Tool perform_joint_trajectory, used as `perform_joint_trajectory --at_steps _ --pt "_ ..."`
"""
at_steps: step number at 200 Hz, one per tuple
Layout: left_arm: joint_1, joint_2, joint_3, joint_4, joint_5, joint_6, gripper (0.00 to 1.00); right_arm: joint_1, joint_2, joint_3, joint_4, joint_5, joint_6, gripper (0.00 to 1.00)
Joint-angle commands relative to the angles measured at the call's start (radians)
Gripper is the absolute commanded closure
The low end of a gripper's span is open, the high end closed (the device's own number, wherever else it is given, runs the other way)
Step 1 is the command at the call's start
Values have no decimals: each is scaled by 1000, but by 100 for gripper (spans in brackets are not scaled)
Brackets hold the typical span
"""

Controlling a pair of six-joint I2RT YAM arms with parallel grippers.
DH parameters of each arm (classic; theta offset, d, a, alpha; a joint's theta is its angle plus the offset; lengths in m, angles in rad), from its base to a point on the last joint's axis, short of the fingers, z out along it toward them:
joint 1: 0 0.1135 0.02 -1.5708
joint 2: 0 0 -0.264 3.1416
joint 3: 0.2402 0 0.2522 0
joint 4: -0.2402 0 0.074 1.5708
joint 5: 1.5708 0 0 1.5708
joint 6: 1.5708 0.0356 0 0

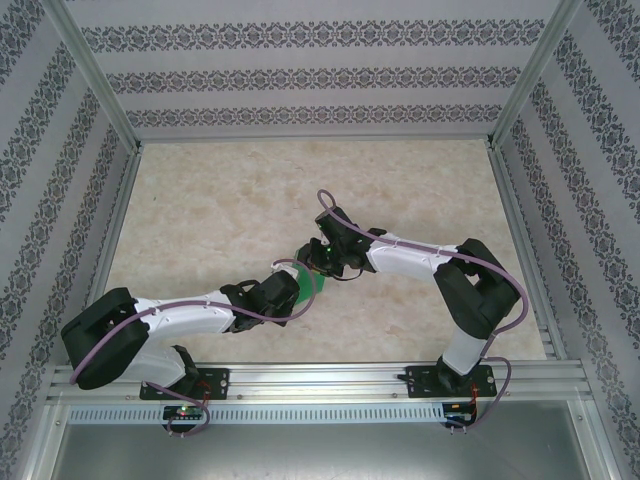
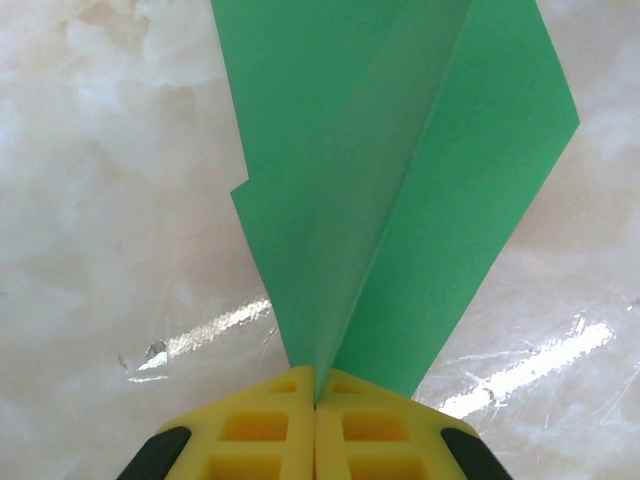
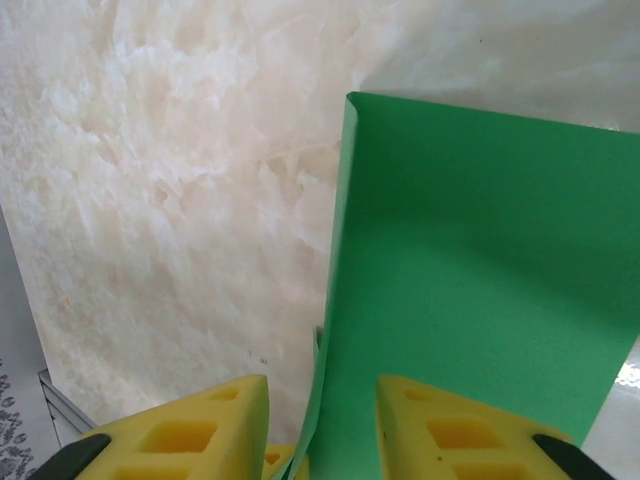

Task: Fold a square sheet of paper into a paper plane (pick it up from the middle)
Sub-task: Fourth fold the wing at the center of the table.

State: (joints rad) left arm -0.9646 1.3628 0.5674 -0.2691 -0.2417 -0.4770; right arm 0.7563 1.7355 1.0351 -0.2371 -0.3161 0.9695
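Pinching the crease falls to the left gripper [image 2: 316,395]. Its yellow pads [image 2: 260,430] meet with no gap, clamped on the narrow lower end of the square sheet of paper [image 2: 400,200]. The sheet is already folded into layers and fans upward from that grip, lifted off the marble-patterned table [image 2: 90,200].

Just beyond, the right gripper [image 3: 322,410] stands open. Its fingers [image 3: 210,430] are apart, with the sheet's upright folded edge running between them; as far as I can judge, it is not pinched. From above, both grippers meet near the table's middle with the green sheet between them.

To do this step well, I judge that the left grip should hold firm on the crease so the layers cannot slip against each other. The right fingers should close squarely across the fold line, not on a single loose layer, and only once the edges lie flush. Any pull should run along the crease and never away from the other gripper, since thin paper buckles or tears easily. The far corners hang free, so they need gentle tension.
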Motion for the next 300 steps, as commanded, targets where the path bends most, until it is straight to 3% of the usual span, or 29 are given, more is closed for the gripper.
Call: perform_joint_trajectory --at_steps 1,87,171,235,300 --pt "-16 7 15 37 -2 -22 95 -11 -26 27 -15 10 -21 64" --pt "80 -27 -57 164 207 -81 98 -15 -230 -88 -6 99 -75 45" --pt "257 -69 -165 308 457 -130 98 29 -206 -161 106 21 -74 61" --pt "358 -11 -141 334 681 -88 97 76 -76 -73 147 -13 -76 68" --pt "395 61 -137 366 752 -79 97 84 -16 -48 174 -26 -57 77"
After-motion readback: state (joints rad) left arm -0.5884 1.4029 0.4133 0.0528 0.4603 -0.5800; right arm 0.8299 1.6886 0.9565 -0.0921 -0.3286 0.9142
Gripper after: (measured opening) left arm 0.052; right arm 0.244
